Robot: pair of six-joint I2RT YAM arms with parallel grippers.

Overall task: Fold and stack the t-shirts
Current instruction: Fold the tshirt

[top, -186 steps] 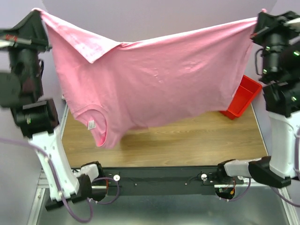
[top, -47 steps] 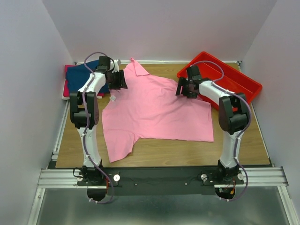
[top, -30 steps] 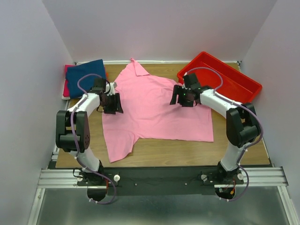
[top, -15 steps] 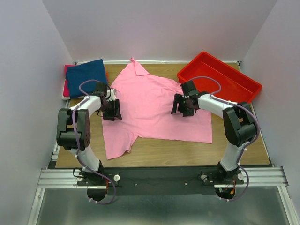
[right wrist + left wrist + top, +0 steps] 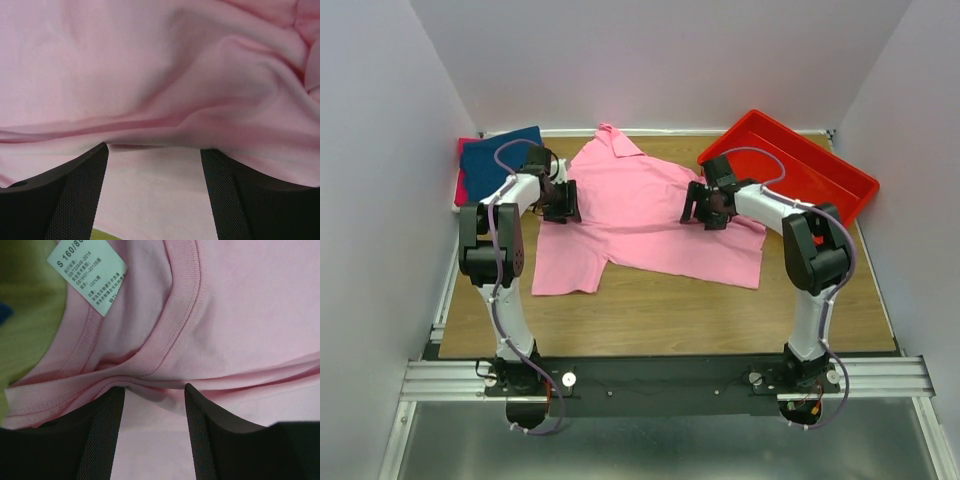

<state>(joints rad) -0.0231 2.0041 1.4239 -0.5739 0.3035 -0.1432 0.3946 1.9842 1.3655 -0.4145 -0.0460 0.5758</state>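
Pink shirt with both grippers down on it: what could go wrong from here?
1. The pink shirt lies skewed and wrinkled; a fold started now would likely come out crooked.
2. Cloth is bunched in a ridge at the open left gripper and right gripper; closing might pinch several layers.
3. Its right edge lies close to the red tray, where it could catch.

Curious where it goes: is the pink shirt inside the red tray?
No, the pink shirt lies on the table beside the red tray.
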